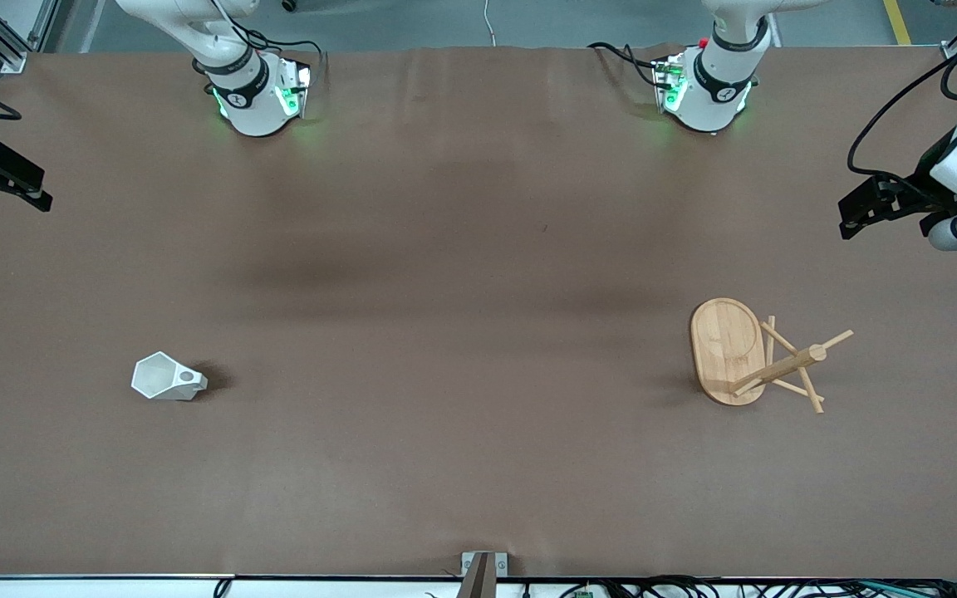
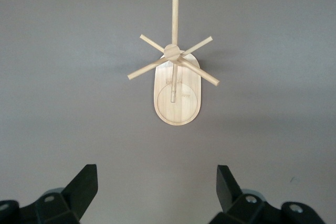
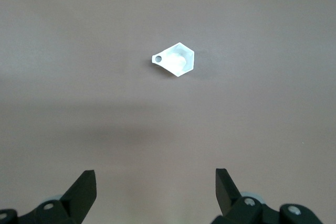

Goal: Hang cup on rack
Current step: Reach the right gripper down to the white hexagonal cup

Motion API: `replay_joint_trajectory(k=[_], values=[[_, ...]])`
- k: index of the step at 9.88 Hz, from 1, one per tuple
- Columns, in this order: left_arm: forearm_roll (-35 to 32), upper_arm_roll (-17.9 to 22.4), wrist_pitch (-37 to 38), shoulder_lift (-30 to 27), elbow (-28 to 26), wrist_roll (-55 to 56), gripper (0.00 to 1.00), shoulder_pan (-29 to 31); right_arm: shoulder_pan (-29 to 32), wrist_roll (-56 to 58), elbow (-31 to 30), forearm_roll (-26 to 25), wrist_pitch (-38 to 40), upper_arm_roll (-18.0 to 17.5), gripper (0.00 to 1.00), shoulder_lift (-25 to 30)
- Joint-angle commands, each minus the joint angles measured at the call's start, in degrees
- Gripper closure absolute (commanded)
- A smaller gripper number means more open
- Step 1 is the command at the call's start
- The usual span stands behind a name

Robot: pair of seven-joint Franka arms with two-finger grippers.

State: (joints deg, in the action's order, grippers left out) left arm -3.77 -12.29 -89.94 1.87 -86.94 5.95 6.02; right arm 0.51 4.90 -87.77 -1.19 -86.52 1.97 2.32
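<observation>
Nothing was done yet: the cup (image 1: pixel 168 378) stood near the right arm's end, the rack (image 1: pixel 728 350) near the left's. My right gripper (image 3: pixel 156 190) and left gripper (image 2: pixel 157 187) hovered wide open, empty.

White cup (image 1: pixel 168 378), bamboo rack (image 1: pixel 748 353) well apart

The cup (image 1: pixel 167 378) is plain white, the rack (image 1: pixel 736 353) light bamboo, the surface (image 1: pixel 462 332) plain brown, both hands black.
</observation>
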Motion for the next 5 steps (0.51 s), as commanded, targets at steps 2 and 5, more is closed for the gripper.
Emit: replay_joint_trajectory(k=[2, 5], values=[[-0.36, 0.16, 0.9, 1.03, -0.07, -0.49, 0.0, 0.22, 0.37, 0.55, -0.65, 0.4, -0.58, -0.13, 0.0, 0.32], [-0.81, 0.25, 0.9, 1.03, 0.01, -0.58, 0.0, 0.22, 0.63, 0.55, -0.91, 0.4, -1.54, -0.12, 0.0, -0.38]])
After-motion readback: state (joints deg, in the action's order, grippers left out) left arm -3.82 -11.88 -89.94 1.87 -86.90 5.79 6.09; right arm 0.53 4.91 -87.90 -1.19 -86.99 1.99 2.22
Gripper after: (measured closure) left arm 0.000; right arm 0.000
